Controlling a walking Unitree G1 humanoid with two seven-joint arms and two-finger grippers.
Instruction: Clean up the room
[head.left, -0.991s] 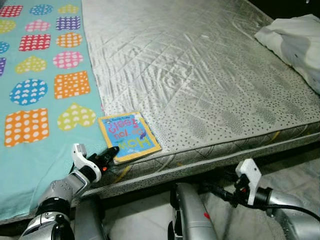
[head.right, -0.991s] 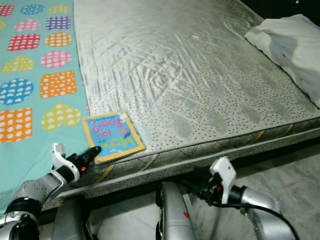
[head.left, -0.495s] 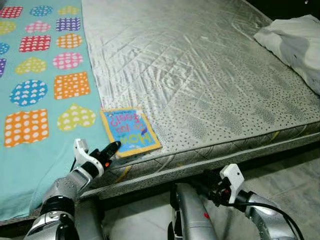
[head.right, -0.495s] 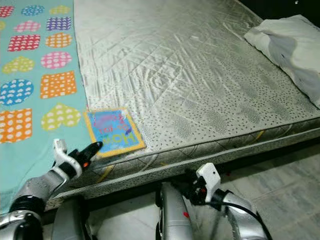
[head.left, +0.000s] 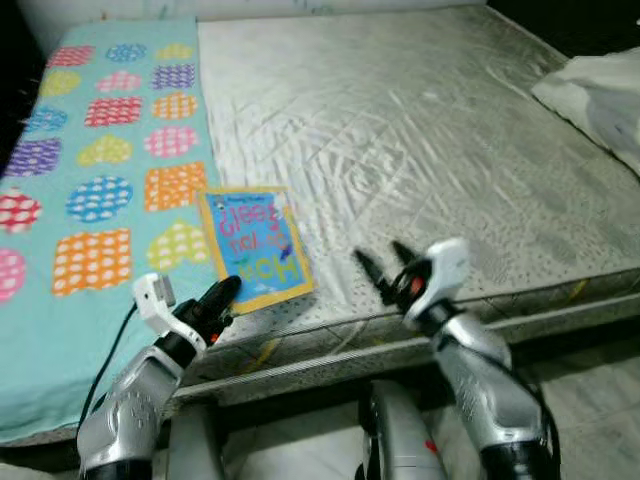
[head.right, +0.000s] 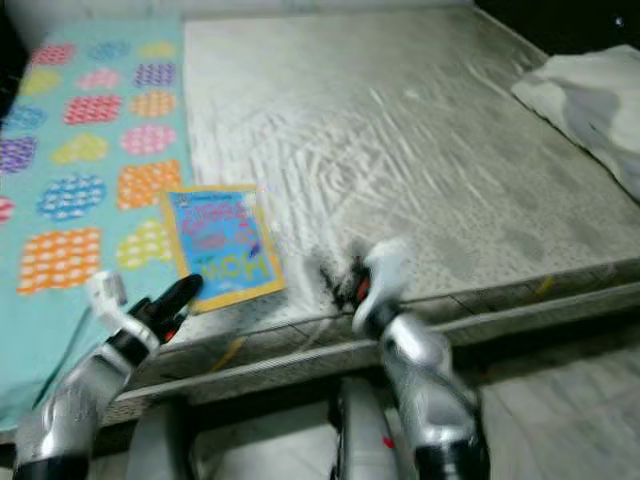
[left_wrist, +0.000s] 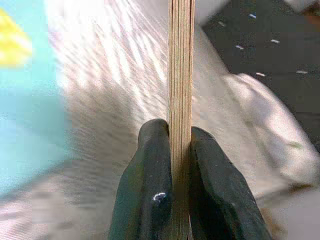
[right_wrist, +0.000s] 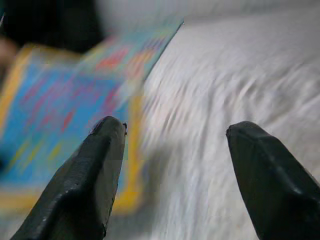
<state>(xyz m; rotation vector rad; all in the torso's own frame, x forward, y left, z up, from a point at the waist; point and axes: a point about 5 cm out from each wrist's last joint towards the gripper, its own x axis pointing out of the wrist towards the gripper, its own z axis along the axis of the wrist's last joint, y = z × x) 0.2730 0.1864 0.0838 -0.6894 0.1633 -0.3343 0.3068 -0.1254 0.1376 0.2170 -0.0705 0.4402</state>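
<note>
Board book (head.left: 252, 246): blue cover, yellow border, colourful lettering upside down to camera. Held up near front edge of mattress (head.left: 440, 140), above its seam with heart-pattern sheet (head.left: 90, 190). Near corner pinched edge-on in left gripper (head.left: 222, 297).

The book (head.left: 252, 248) is blue with a yellow edge. The blanket (head.left: 95, 190) is teal with colourful dotted shapes. The mattress (head.left: 440, 150) is silver.

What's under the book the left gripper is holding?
The book is held up above the edge where the teal patterned blanket meets the silver mattress. The left gripper clamps its near corner.
</note>
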